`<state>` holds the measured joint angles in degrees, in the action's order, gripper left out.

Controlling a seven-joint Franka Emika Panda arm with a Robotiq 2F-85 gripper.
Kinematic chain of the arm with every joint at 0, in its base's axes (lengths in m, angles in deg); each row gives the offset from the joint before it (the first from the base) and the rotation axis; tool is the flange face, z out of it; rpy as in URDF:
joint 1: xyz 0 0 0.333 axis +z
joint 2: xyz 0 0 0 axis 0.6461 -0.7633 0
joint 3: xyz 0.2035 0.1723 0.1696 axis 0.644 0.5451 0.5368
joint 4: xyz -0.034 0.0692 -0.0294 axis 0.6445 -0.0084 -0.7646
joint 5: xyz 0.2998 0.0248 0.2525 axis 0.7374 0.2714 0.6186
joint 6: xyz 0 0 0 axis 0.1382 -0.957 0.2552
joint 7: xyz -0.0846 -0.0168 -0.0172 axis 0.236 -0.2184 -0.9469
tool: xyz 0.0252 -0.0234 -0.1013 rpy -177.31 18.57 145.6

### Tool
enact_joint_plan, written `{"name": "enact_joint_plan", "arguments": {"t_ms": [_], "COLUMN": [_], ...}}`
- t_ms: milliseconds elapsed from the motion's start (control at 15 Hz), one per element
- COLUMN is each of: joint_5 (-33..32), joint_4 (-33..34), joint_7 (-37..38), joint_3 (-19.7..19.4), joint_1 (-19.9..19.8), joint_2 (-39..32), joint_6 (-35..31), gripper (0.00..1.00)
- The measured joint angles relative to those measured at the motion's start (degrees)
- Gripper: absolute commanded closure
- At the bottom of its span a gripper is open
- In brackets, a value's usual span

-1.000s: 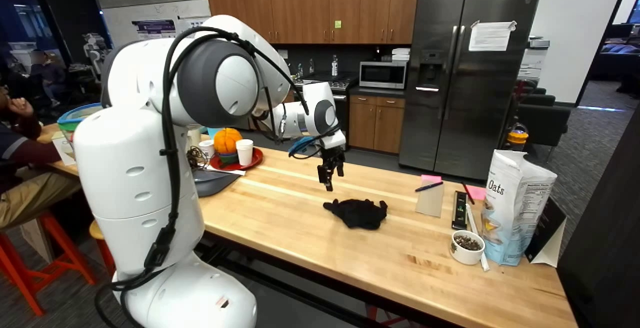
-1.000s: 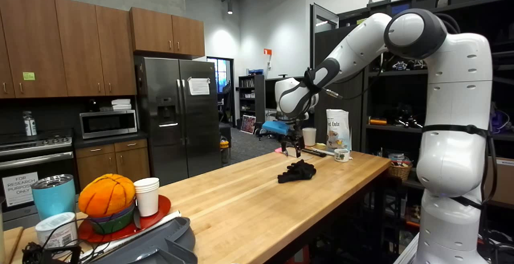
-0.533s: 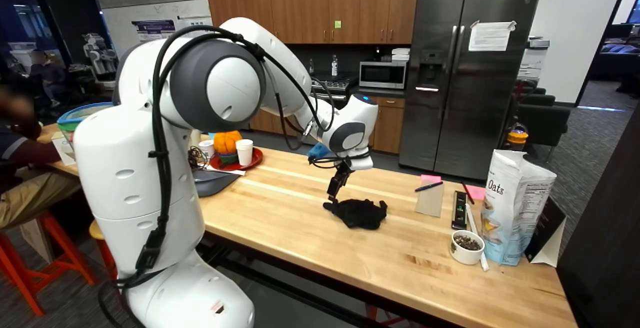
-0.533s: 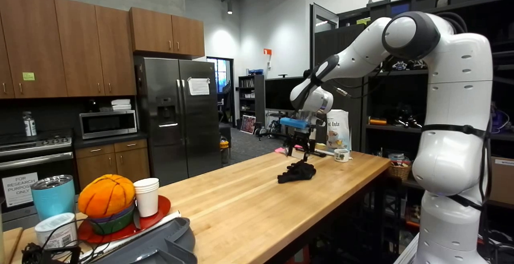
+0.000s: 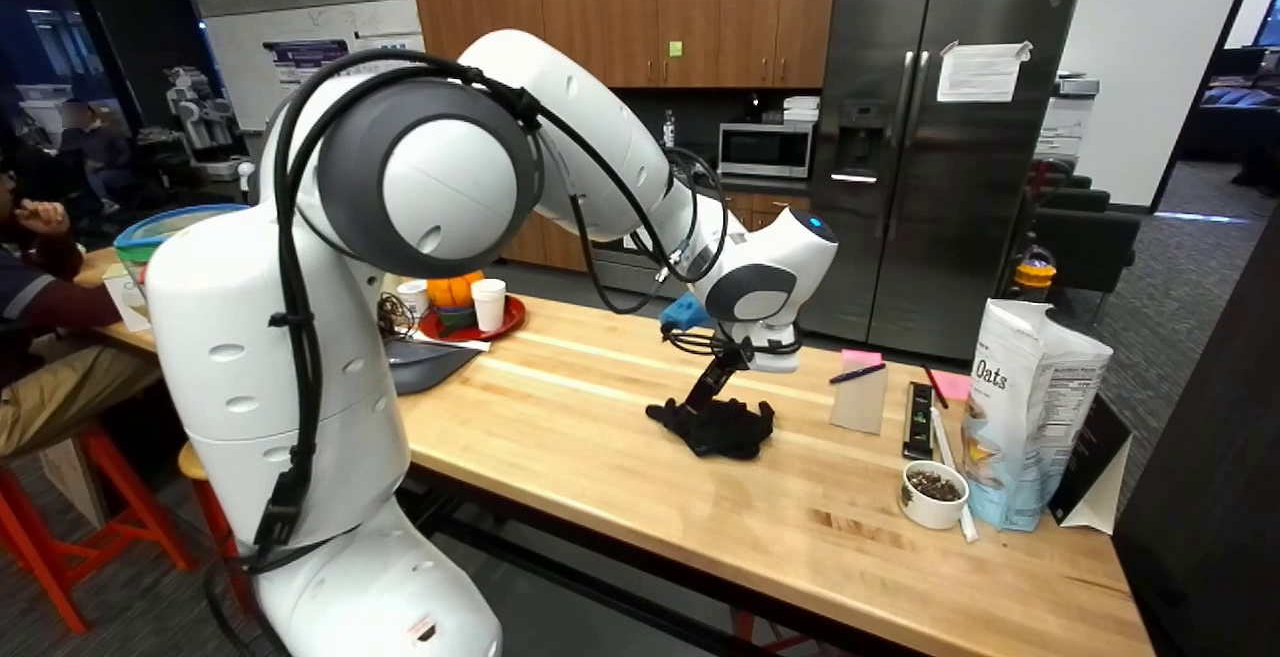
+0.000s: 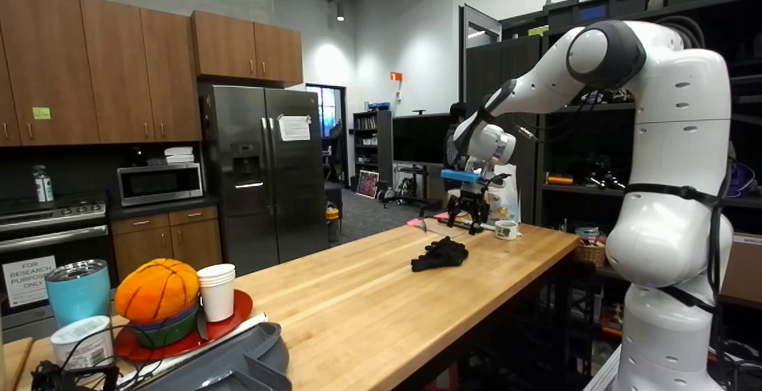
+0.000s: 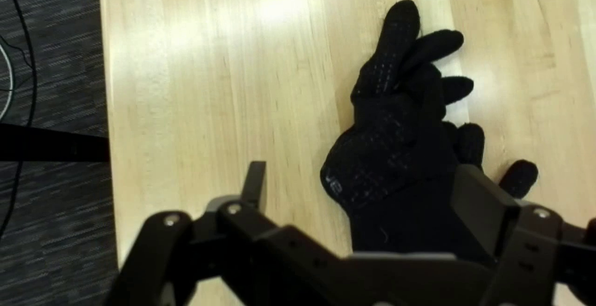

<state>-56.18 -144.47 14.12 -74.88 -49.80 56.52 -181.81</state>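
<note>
Reading "Oats", a bag [image 5: 1030,422] stands apart from the glove [image 7: 396,157].

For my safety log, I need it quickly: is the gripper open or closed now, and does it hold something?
Gripper: open, holding nothing; the black glove lies on the table.

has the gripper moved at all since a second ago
Yes: in an exterior view the gripper has shifted toward the small white bowl, which stayed put.

Blk fabric glove [image 7: 396,157] — rumpled, fingers splayed, w/ sm. pale mark — atop lt. wood tbl [image 7: 219,101]
</note>
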Motion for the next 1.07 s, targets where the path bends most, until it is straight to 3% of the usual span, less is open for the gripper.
{"name": "enact_joint_plan", "arguments": {"t_ms": [467,1067], "joint_5": [0.0,0.0], "joint_4": [3.1,13.4], "joint_7": [-0.7,-1.8], "joint_3": [-1.9,-1.9], "joint_1": [-1.6,-1.6], "joint_2": [-1.5,-8.8], "joint_6": [3.1,9.4], "gripper": [0.00,0.00]}}
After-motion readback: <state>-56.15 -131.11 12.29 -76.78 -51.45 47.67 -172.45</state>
